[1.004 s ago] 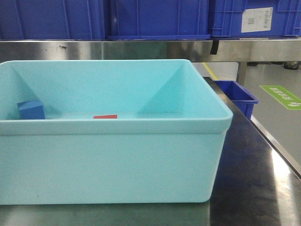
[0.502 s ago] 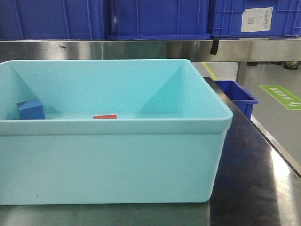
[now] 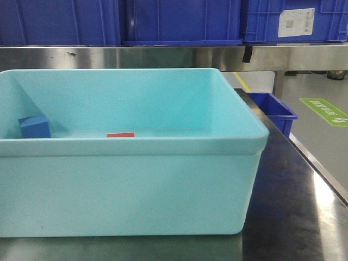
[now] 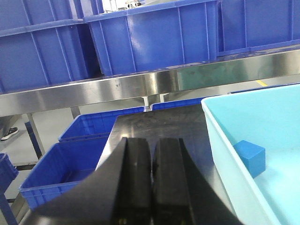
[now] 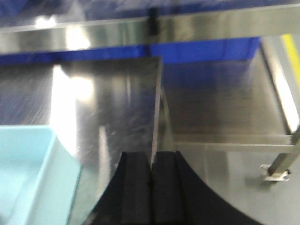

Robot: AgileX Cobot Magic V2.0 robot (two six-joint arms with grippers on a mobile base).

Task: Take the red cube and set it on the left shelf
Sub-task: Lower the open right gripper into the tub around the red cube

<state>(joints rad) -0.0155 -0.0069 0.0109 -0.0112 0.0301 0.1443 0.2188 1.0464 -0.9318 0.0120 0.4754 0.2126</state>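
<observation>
Only the flat top of the red cube (image 3: 120, 134) shows in the front view, low inside the pale turquoise tub (image 3: 130, 185) just behind its near wall. A dark-blue cube (image 3: 35, 126) rests at the tub's left wall and also shows as the blue cube (image 4: 250, 157) in the left wrist view. The steel shelf (image 3: 163, 57) runs behind the tub, carrying blue crates. My left gripper (image 4: 152, 143) is shut and empty, over the dark tabletop left of the tub. My right gripper (image 5: 151, 158) is shut and empty, right of the tub's corner. Neither gripper shows in the front view.
Large blue crates (image 3: 179, 22) stand on the shelf. Open blue bins (image 4: 70, 164) sit on the floor left of the table, and another blue bin (image 3: 274, 109) at its far right. The table's right edge (image 5: 157, 108) drops to the floor.
The front view has shifted very slightly; the tub, the red cube and the blue cube keep their places.
</observation>
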